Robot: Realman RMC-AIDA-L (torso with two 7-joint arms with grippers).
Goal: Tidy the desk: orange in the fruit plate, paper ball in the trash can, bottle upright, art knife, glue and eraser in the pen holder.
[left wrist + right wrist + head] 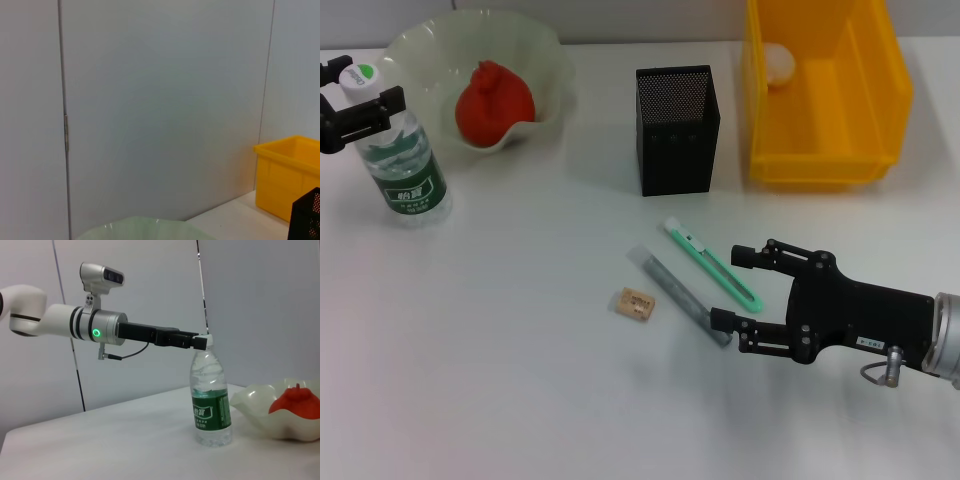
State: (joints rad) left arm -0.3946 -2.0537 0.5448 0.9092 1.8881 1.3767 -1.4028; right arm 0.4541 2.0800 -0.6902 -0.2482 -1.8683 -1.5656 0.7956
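While the bottle point(400, 165) stands upright at the left side of the desk point(500, 350), we see the left gripper point(358, 108) at its neck, just under the white cap point(362, 76). Its fingers sit on both sides of the neck, and in the right wrist view they seem to touch it, but they are opening to let go of the bottle point(211, 400).

Behind the bottle we find the fruit plate point(545, 60), pale green and wavy, with the orange point(494, 102) already inside it. At the far right stands the yellow trash can point(880, 100), and the paper ball point(780, 63) lies in its back corner. Between plate and can, the black mesh pen holder point(677, 130) stands upright.

Three small things lie on the desk in front of the holder. We see the green art knife point(712, 263), the grey glue point(678, 295) stick just beside it, and the small beige eraser point(637, 302) a little to the left of the glue.

The right gripper point(731, 288) is low over the desk with its fingers spread open. The near end of the knife lies between them, and the fingers hold nothing.
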